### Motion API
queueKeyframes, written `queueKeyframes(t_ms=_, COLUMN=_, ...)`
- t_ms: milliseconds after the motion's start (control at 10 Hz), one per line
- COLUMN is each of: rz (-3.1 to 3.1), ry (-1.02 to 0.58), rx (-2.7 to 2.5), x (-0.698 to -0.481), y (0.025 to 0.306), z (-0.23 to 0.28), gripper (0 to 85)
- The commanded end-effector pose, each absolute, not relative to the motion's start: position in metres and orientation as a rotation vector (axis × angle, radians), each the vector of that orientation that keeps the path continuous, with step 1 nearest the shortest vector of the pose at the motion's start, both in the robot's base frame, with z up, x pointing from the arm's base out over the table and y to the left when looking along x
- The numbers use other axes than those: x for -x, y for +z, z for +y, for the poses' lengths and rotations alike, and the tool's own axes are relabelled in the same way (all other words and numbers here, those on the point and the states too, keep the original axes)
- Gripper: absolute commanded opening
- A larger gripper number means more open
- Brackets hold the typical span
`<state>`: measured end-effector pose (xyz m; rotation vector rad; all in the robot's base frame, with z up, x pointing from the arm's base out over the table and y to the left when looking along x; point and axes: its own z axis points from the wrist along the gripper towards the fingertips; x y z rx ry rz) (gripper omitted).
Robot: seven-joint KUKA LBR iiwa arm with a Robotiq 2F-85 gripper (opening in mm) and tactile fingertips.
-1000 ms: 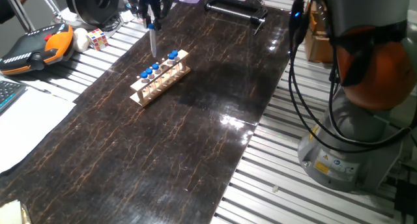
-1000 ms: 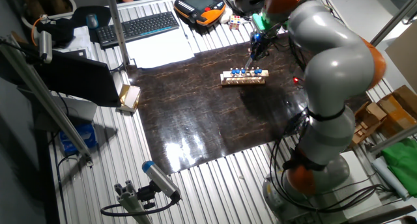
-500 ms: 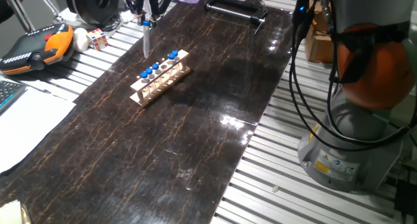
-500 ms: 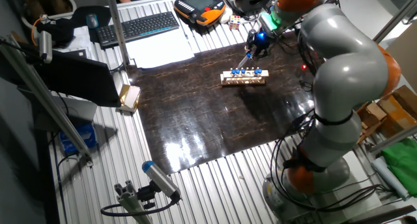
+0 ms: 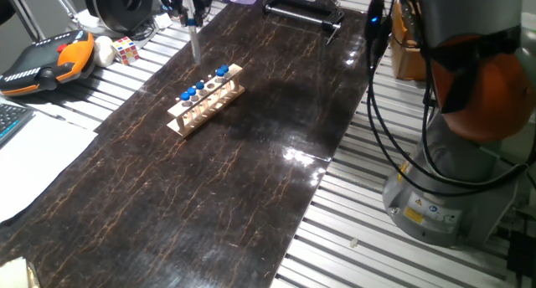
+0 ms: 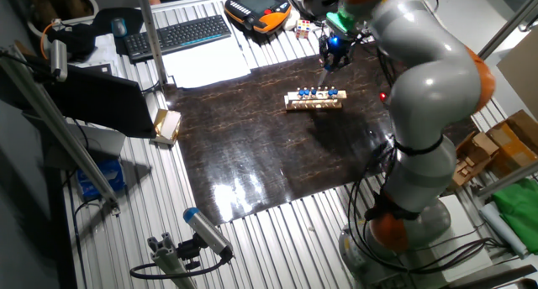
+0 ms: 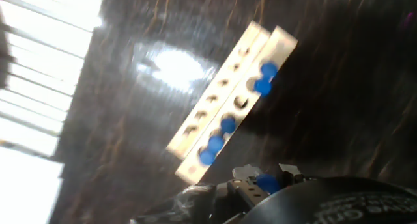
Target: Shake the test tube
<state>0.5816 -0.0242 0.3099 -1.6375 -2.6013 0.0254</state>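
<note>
My gripper [image 5: 189, 13] hangs above the far end of the dark table mat and is shut on the test tube [image 5: 194, 43], a slim clear tube that hangs roughly upright in the air. In the other fixed view the gripper [image 6: 334, 47] is just behind the light wooden rack [image 6: 315, 99]. The rack [image 5: 206, 100] holds several identical blue-capped tubes and stands below and slightly in front of the held tube. The blurred hand view shows the rack [image 7: 228, 103] from above, with the held tube's blue cap [image 7: 267, 182] between the fingers at the bottom edge.
An orange teach pendant [image 5: 48, 60] and a colour cube [image 5: 126, 48] lie left of the mat. A black frame [image 5: 303, 12] stands at the mat's far end. The robot base [image 5: 444, 187] and its cables stand to the right. A keyboard [image 6: 178, 34] and paper lie beyond.
The held tube swung left and then back to the right, and it now hangs slightly higher. The arm's elbow shifted too. The rack has not moved.
</note>
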Motion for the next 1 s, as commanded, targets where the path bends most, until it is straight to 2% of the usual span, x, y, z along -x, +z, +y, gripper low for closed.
queueKeyframes(t_ms=0, rz=-3.059, ry=0.349, rx=0.616, x=-0.582, y=0.313, z=-0.029, gripper=13.0)
queueKeyframes(t_ms=300, rz=-3.092, ry=0.555, rx=0.188, x=-0.581, y=0.319, z=-0.035, gripper=12.7)
queueKeyframes(t_ms=400, rz=-3.098, ry=0.536, rx=0.167, x=-0.58, y=0.319, z=-0.034, gripper=12.7)
queueKeyframes(t_ms=600, rz=-3.078, ry=0.704, rx=-0.057, x=-0.58, y=0.319, z=-0.033, gripper=12.3)
queueKeyframes(t_ms=800, rz=-3.108, ry=0.611, rx=-0.013, x=-0.58, y=0.316, z=-0.03, gripper=12.0)
queueKeyframes(t_ms=900, rz=-3.173, ry=0.356, rx=0.116, x=-0.579, y=0.314, z=-0.026, gripper=11.7)
